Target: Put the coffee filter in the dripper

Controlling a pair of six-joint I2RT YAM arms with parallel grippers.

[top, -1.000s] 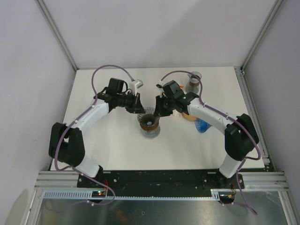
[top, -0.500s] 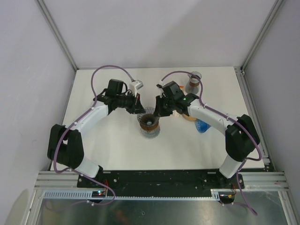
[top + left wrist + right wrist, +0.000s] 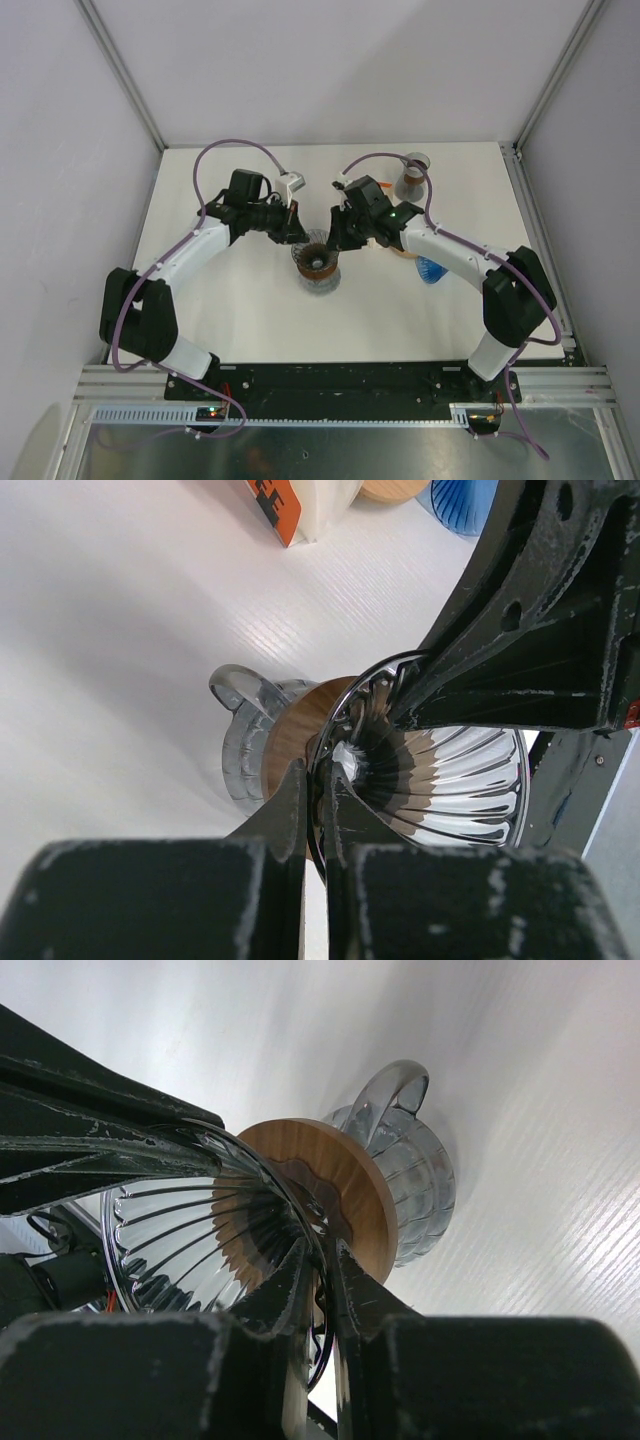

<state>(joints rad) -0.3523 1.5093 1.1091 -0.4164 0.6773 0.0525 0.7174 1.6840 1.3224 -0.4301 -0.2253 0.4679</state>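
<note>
Currently the glass dripper [image 3: 319, 262], ringed by a wooden collar [image 3: 350, 1185], stands at the middle of the counter [image 3: 240, 310]; the left jaws and the right jaws each pinch its rim, from opposite sides.

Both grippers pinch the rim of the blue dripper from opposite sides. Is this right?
Not quite: the colour is wrong. The left gripper and right gripper pinch the rim of the clear glass dripper with the wooden collar from opposite sides, as both wrist views show. The blue dripper lies apart, beside the right arm.
</note>
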